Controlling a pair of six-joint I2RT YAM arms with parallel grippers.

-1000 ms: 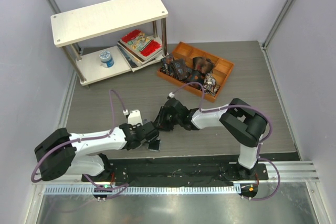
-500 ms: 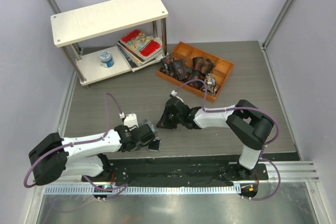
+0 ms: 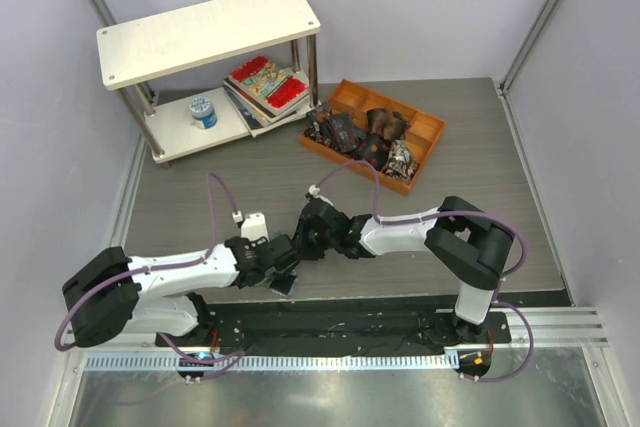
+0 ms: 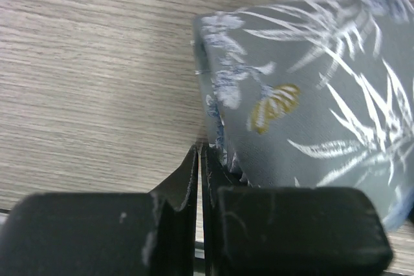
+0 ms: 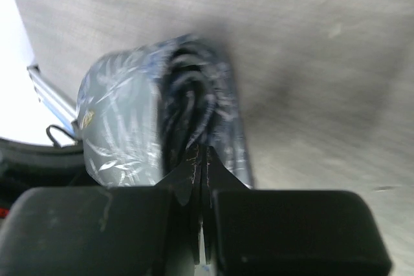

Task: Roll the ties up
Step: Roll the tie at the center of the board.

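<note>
Near desk front edge, grey tie partly rolled. Right fingers pinch roll; left fingers together at tie edge. Next, likely: wind rest tight.

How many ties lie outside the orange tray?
1: the grey leaf-print tie, partly rolled, on the table near the front edge. Others may be hidden.

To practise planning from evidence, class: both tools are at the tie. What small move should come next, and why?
Probably the right tool should turn the tie one more wrap toward the left tool. The right wrist view shows it pinching wound layers; the left wrist view shows a flat end unrolled, beside the left tool.
</note>
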